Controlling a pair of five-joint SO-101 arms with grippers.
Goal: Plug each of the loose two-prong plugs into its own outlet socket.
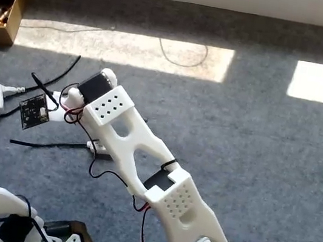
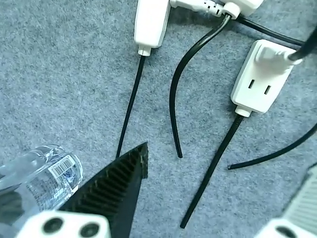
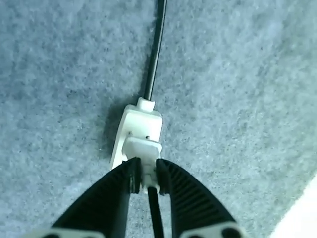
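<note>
White socket point(image 3: 141, 124), one plug point(image 3: 142, 151), one right gripper point(image 3: 146, 181)

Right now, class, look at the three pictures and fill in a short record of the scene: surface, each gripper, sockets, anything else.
surface: grey carpet
right gripper: shut on white plug, which sits against a white socket
left gripper: open, holding nothing, above loose black cords
second socket: one seated plug in it, one pair of slots free
other: clear bottle beside the left gripper
</note>
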